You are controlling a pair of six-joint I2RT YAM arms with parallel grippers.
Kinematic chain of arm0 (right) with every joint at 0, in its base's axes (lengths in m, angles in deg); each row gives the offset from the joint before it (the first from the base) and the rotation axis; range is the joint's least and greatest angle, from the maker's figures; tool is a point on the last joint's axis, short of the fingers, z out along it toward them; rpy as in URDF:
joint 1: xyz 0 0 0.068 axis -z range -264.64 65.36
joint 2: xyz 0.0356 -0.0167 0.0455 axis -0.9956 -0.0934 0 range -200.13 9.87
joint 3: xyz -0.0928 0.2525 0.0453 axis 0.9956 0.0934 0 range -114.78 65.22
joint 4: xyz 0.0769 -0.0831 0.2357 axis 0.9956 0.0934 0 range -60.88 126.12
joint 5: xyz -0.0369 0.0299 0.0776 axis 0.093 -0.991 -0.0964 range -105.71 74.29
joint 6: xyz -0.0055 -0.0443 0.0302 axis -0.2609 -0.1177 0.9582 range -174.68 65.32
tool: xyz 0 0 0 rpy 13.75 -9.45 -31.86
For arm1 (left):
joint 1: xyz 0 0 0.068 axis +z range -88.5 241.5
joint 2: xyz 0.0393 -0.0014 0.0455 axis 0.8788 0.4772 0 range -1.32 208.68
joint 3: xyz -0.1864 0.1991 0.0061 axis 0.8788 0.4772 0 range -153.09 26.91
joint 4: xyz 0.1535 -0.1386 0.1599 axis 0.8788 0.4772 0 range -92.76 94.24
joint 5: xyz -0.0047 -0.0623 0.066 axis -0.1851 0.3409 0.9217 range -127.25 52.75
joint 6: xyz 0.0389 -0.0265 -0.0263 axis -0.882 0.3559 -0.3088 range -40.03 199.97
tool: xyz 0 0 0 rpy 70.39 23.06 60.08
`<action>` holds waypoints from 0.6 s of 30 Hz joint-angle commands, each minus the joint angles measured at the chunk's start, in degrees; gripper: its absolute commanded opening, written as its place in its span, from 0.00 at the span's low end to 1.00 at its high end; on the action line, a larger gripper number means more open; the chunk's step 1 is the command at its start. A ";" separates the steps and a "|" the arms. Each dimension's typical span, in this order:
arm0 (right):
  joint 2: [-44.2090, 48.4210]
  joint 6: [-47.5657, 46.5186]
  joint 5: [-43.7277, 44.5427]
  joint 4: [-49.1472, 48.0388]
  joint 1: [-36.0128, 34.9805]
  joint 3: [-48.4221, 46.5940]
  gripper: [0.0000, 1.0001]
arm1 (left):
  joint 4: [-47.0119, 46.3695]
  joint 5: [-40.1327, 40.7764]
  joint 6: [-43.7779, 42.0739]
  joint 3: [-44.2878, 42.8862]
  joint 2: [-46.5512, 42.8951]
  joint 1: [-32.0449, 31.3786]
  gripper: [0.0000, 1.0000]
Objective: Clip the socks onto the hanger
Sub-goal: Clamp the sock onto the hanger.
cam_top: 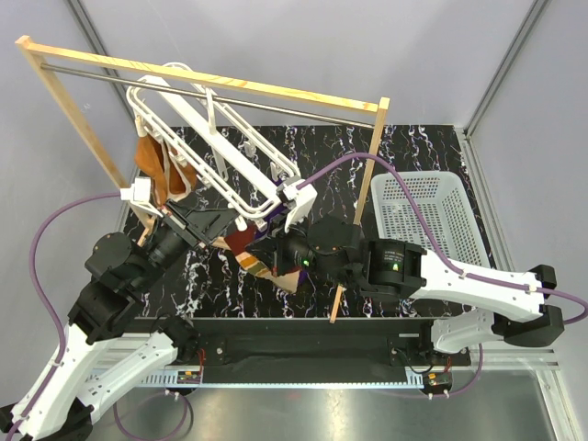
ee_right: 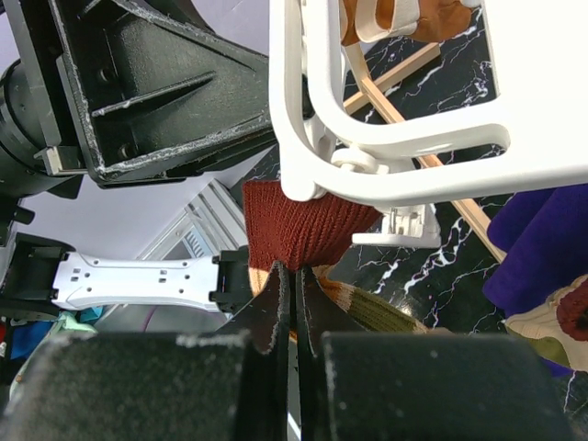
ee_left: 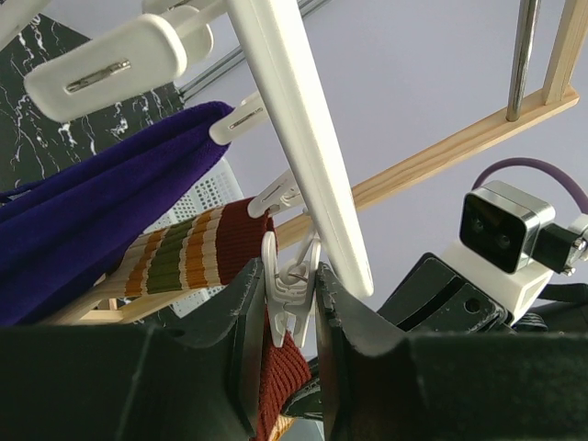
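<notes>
A striped sock (ee_right: 299,225) is raised by its maroon end against the underside of the white hanger (ee_right: 386,156). My right gripper (ee_right: 292,280) is shut on that maroon knit just below the frame. In the left wrist view the same sock (ee_left: 184,257) shows maroon, orange and green bands. There my left gripper (ee_left: 289,276) is shut on a small white clip peg (ee_left: 292,299) dangling from the hanger rail (ee_left: 303,138). The maroon fabric lies right behind the peg's lower tips. From above, both grippers meet under the hanger's near corner (cam_top: 276,197), with the sock (cam_top: 253,257) between them.
The hanger hangs from a wooden rack with a metal rod (cam_top: 220,83). A purple cloth (ee_left: 92,211) is clipped beside the sock, and an orange cloth (cam_top: 156,165) hangs at the hanger's left. A white basket (cam_top: 432,211) stands at the right on the black marbled table.
</notes>
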 commanded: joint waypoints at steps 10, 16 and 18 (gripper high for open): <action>2.57 -0.87 1.51 -1.70 -0.37 0.96 0.00 | 0.49 -2.66 -0.23 0.35 -0.20 -0.06 0.00; 4.51 -1.84 -1.57 -3.90 -0.37 2.82 0.00 | 0.49 -2.57 -0.14 0.26 -0.20 -0.14 0.00; 4.60 -1.93 -1.66 -3.90 -0.45 2.90 0.00 | 0.32 -2.66 -0.05 0.35 -0.20 -0.14 0.00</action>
